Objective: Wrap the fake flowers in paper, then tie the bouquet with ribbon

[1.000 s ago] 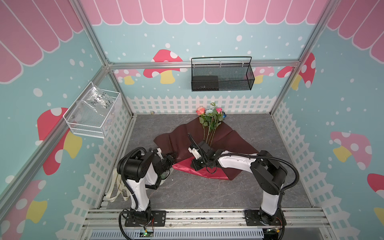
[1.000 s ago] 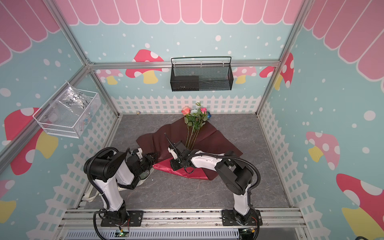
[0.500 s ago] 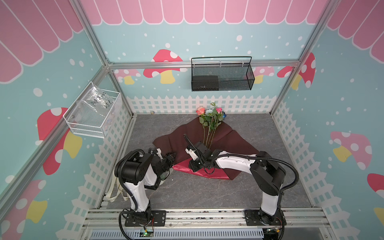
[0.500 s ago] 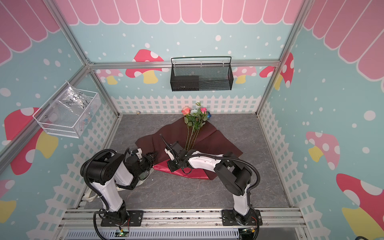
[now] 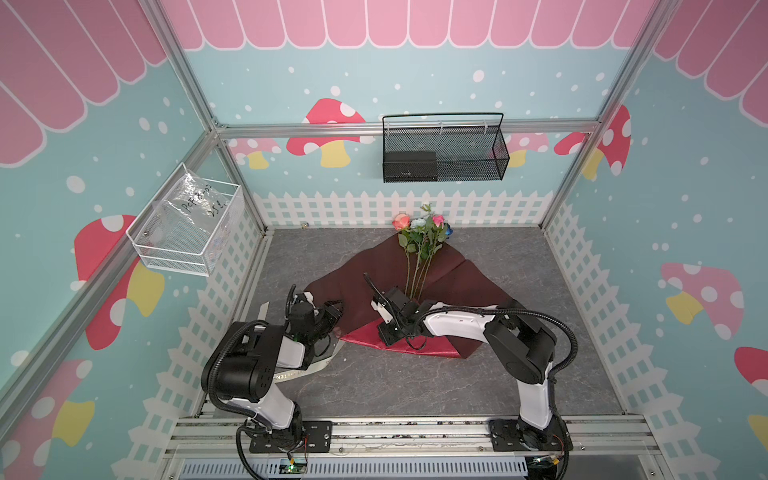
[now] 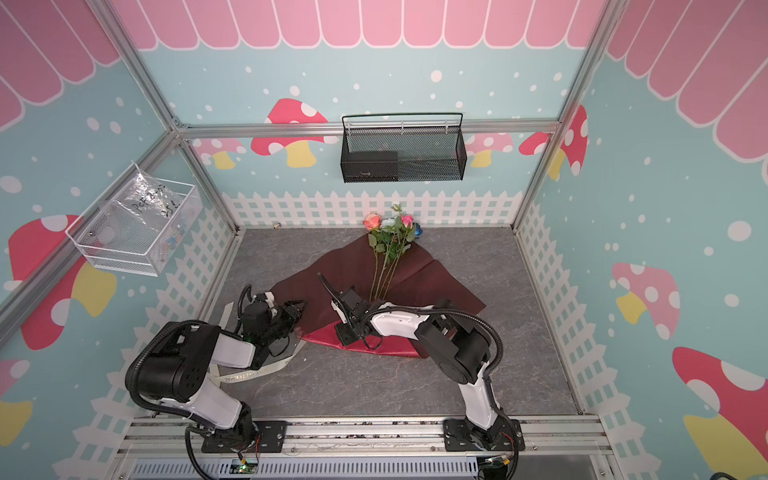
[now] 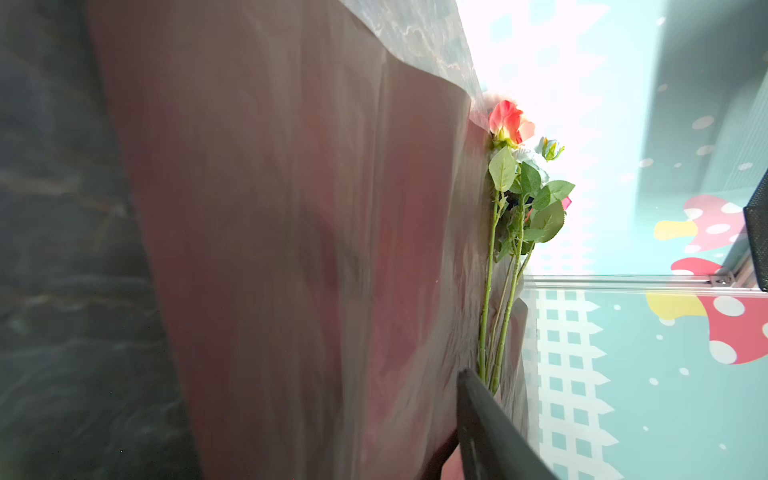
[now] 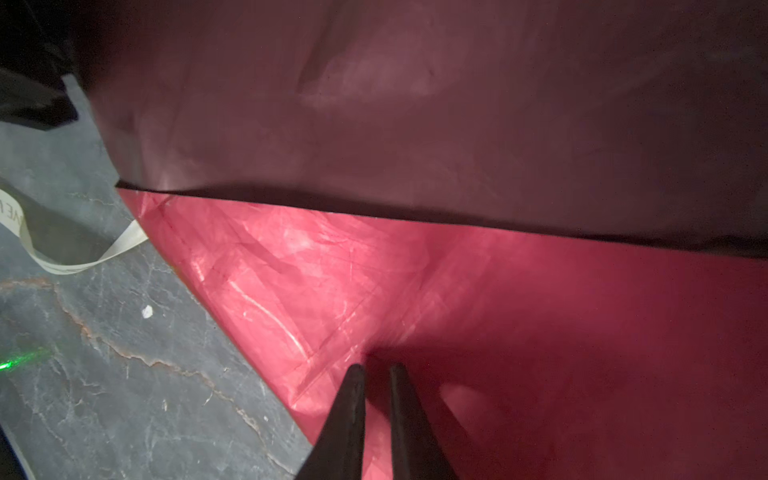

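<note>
**Wrap stage: ribbon not yet on**

Right gripper (image 8: 376,368): jaws drawn nearly together with a slit between. The tips are down in the shiny red part of the wrapping paper (image 5: 353,278), where the creases run together. It reads as a pinch on the sheet, though paper between the fingers is not plainly seen.

Left gripper (image 5: 337,311): low at the paper's left edge. Its wrist view shows one finger only, so I cannot tell whether it is open or closed.

The bouquet (image 5: 420,245) lies flat on the dark face of the paper, toward the back of the table (image 5: 519,257). The ribbon (image 6: 249,376) lies loose on the table under the left arm, just beside the paper's front-left corner and round nothing.

Step, as I judge it: close the paper over the stems (image 5: 417,276) before tying. To do it well:
- Lift the pinched flap rather than drag it, or the sheet may slide and carry the flowers along.
- Bring it across the bare lower stems, not the leaves.
- Let the left gripper hold down or gather the opposite side so the stems stay bunched.
- Keep the ribbon out of the fold but within reach.

Heading: the long axis runs back to front, nearly straight. The heads point at the back fence (image 5: 353,208). The cut ends point forward and finish near the right wrist, about mid-sheet. The stems lie close and almost parallel, fanning slightly at the heads.
</note>
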`<act>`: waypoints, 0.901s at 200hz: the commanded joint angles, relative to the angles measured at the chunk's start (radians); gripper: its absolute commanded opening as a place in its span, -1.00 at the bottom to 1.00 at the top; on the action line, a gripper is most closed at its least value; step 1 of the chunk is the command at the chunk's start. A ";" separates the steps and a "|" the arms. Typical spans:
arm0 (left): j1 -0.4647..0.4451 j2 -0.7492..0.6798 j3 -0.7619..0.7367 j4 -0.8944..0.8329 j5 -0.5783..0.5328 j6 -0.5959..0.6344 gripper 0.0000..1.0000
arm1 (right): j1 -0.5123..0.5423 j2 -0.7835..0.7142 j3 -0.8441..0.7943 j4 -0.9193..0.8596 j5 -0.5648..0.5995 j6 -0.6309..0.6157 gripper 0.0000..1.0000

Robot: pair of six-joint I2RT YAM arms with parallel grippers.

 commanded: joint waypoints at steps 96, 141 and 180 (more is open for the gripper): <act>-0.067 -0.286 0.108 -0.499 -0.138 0.234 -1.00 | -0.008 0.027 0.017 -0.019 0.023 -0.001 -0.66; -0.203 -0.456 0.209 -0.800 -0.334 0.325 -1.00 | -0.032 0.050 0.064 -0.017 0.024 -0.014 -0.66; -0.264 -0.485 0.199 -0.828 -0.367 0.279 -1.00 | -0.049 0.072 0.121 -0.017 0.025 -0.037 -0.65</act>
